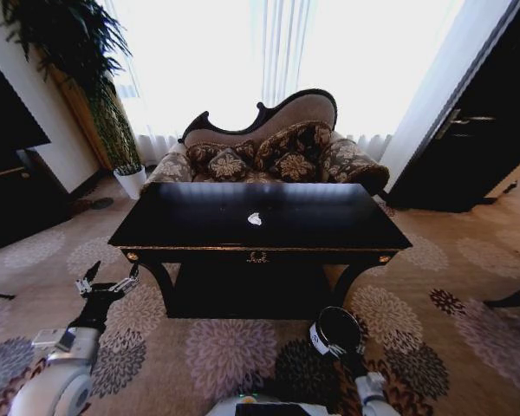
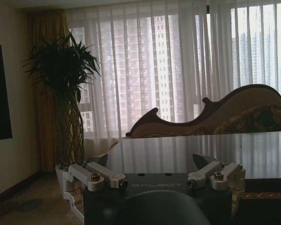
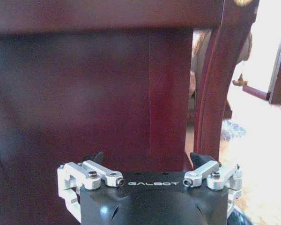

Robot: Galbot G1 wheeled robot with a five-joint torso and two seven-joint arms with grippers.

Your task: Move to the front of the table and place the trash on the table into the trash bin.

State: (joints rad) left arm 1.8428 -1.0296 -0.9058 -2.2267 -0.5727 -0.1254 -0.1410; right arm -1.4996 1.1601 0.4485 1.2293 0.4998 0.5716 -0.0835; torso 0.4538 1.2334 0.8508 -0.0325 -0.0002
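On the glossy black desk (image 1: pixel 329 227) ahead of me, near its middle, lies one white paper lump (image 1: pixel 255 219). My left claw (image 1: pixel 107 287) hangs open off the desk's left front corner. My right claw (image 3: pixel 147 161), open, is low by the black bin (image 1: pixel 336 332) before the desk's right leg.

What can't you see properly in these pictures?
- Head view: the trash on the table is one small white lump; what it is made of is too small to tell.
- Head view: the trash bin is seen from above, partly hidden by the right arm.
- Right wrist view: the right gripper has its fingertips dark against the table's underside.
- Left wrist view: the left gripper faces the table edge; the tabletop is foreshortened by the low angle.
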